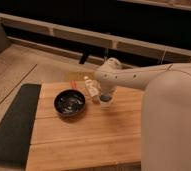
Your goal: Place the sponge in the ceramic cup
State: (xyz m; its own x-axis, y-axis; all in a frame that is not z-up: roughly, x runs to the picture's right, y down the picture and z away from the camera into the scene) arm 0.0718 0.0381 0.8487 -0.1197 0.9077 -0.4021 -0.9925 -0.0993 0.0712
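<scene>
The small white ceramic cup (106, 103) stands on the wooden table (84, 137), just right of the dark bowl. My gripper (107, 93) hangs straight down over the cup's mouth at the end of the white arm, which reaches in from the right. A small blue-grey patch, the sponge (105, 97), shows at the cup's rim right under the gripper. I cannot make out whether it is held or resting in the cup.
A wide dark round bowl (70, 103) sits left of the cup. A white packet with red marks (91, 88) lies just behind them. A dark mat (14, 125) covers the table's left side. My bulky white arm body fills the right.
</scene>
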